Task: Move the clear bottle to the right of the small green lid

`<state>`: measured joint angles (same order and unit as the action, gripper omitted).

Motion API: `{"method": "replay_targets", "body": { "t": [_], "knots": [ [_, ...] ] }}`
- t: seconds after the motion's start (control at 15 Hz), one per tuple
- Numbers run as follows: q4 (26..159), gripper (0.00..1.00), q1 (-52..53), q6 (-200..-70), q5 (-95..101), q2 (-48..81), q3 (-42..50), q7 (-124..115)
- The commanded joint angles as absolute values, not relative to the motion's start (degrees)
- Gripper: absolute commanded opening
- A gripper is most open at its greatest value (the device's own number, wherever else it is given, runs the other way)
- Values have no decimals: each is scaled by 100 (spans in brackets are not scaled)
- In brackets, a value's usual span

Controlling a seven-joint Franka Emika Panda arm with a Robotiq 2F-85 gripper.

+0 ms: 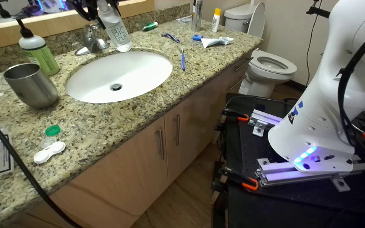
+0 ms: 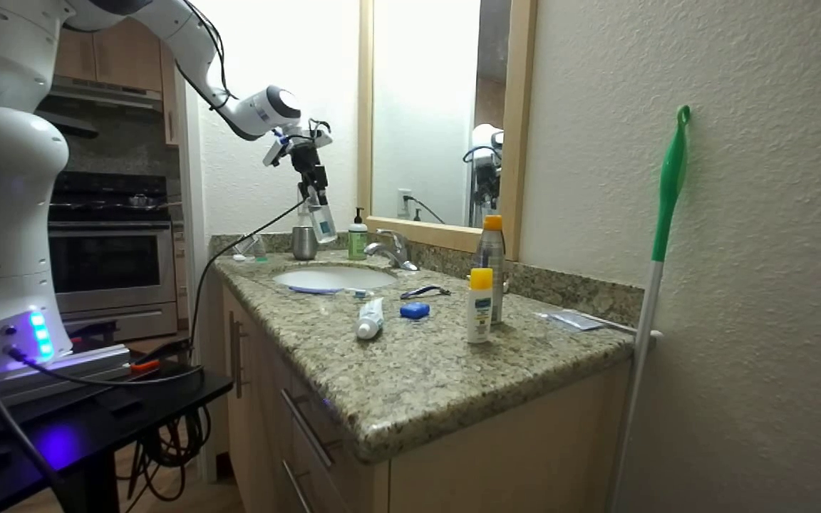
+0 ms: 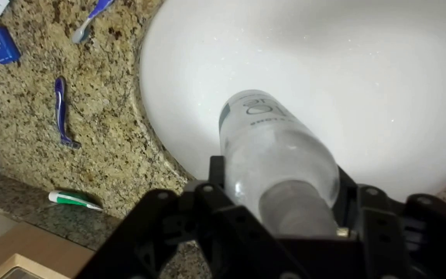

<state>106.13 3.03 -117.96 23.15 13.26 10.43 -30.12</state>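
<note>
Wrist view: the jaws are clamped on the clear bottle (image 3: 277, 155), above the sink (image 3: 362, 97). In an exterior view, the small green lid (image 1: 53, 130) lies on the surface (image 1: 90, 120), left of the sink. In an exterior view, with the faucet (image 2: 400, 252) beside the sink, the bottle hangs tilted, its height hard to judge.

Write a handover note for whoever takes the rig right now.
Gripper: shut on the clear bottle, which is held tilted over the sink.
Small green lid: on the counter, near the white lens case.
Done: bottle grasped and off the counter.
Left: carry it to the lid, set it down on the lid's right, let go.
The steel cup stands near the likely path; perhaps steer wide.
</note>
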Motion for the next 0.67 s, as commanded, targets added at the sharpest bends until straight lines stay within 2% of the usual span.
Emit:
{"method": "replay_targets", "body": {
  "t": [0.0, 0.33, 0.6],
  "knots": [
    [10619, 37, 286, -11585, 2338, 1253, 737, -2287],
    [10867, 37, 415, -11580, 2111, 748, 216, -1207],
    [10615, 37, 221, -11521, 1097, 885, 8, 209]
  ]
}}
